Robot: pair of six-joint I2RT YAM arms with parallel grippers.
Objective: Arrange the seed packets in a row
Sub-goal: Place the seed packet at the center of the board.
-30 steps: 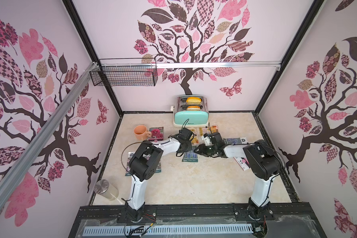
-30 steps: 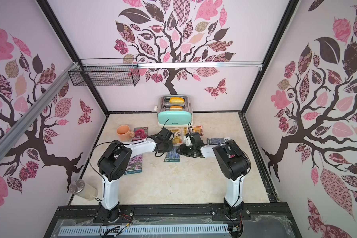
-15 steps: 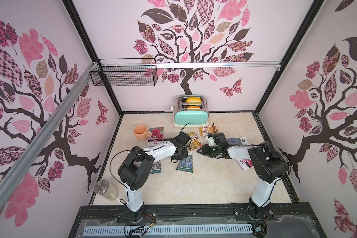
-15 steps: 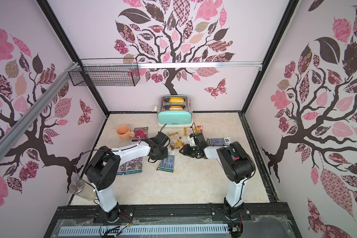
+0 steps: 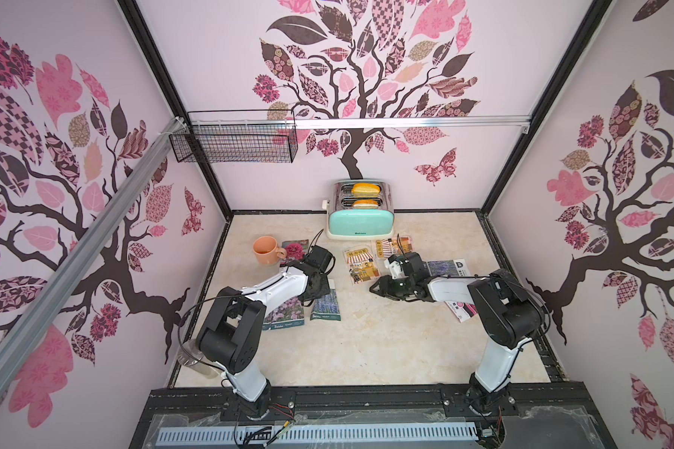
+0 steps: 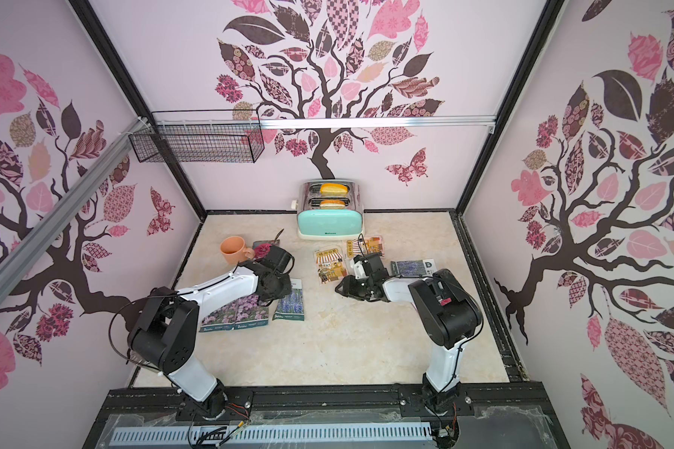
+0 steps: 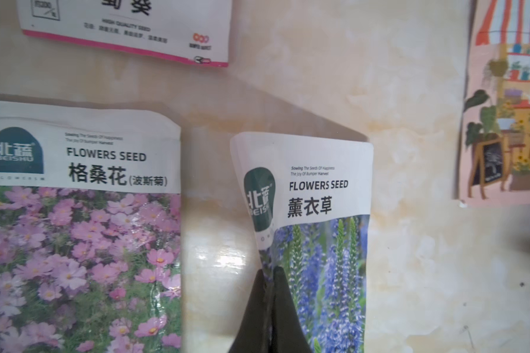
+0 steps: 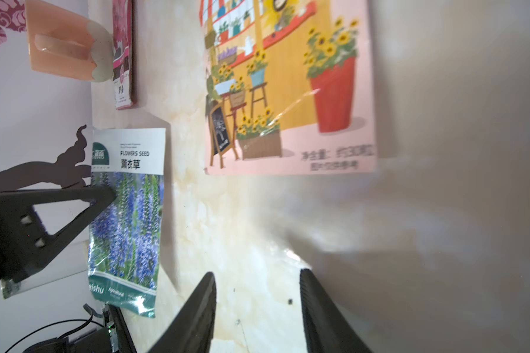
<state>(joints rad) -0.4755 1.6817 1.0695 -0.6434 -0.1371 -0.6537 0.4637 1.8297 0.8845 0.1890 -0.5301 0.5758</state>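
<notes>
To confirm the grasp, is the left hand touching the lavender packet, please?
Touching: the left wrist view shows the left hand pinched shut on the lavender packet.

Two glossy rectangular pink-purple flower seed packets (image 6: 250, 311) lie flat, side by side; the blue lavender seed packet (image 7: 318, 259) just beside them has one long edge curled up. Two orange shopfront seed packets (image 6: 329, 266) lie near the centre, a second lavender seed packet (image 6: 409, 268) to their right, a magenta-bloom seed packet (image 6: 263, 248) back left.

Our left arm (image 5: 277, 285) and right arm (image 5: 444, 289) wear glossy white shells between chunky black joint housings. Thin black cables (image 5: 189, 311) loop alongside, and the fingers (image 8: 196, 311) are matte black, tapering wedges.
</notes>
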